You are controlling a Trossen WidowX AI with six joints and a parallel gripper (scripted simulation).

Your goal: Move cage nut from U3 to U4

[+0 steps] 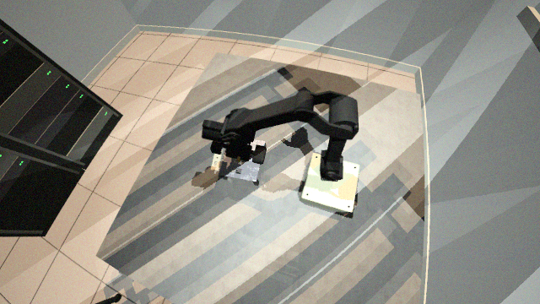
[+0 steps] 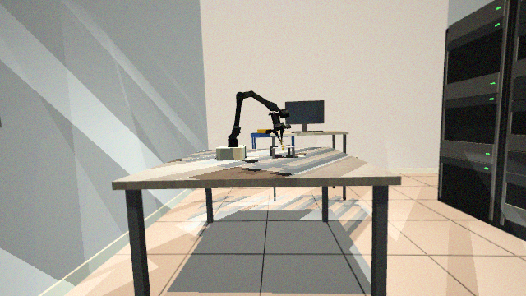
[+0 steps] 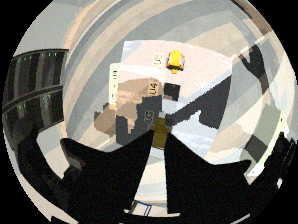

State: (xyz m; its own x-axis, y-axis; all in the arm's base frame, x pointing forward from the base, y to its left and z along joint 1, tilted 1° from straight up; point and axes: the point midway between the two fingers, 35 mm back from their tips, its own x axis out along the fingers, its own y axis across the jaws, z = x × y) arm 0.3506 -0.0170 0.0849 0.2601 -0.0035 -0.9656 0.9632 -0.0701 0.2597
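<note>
My fingers are closed on the yellow nut (image 1: pixel 239 160) (image 2: pixel 283 147) (image 3: pixel 160 139), gripping it beside the U3 mark; I cannot tell whether it is fully free of its hole. The gripper (image 1: pixel 240 159) (image 2: pixel 282 141) (image 3: pixel 158 135) points down over the rail plate (image 1: pixel 249 174) (image 3: pixel 200 67). In the wrist view, the dark U4 hole (image 3: pixel 172 91) lies toward half past twelve from my fingertips, open and unfilled. Beyond it, near twelve o'clock, the other nut (image 3: pixel 175 61) sits at U5, well apart from my fingers. The pale label strip (image 3: pixel 114 85) is between ten and eleven o'clock, along the plate's edge. From the overhead camera, my arm's base block (image 1: pixel 312 197) (image 2: pixel 231 154) stands at three o'clock from the plate, on the same table (image 1: pixel 190 236) (image 2: pixel 255 183), and the server rack (image 1: pixel 80 165) (image 2: pixel 444 115) (image 3: pixel 35 91) is toward nine.
</note>
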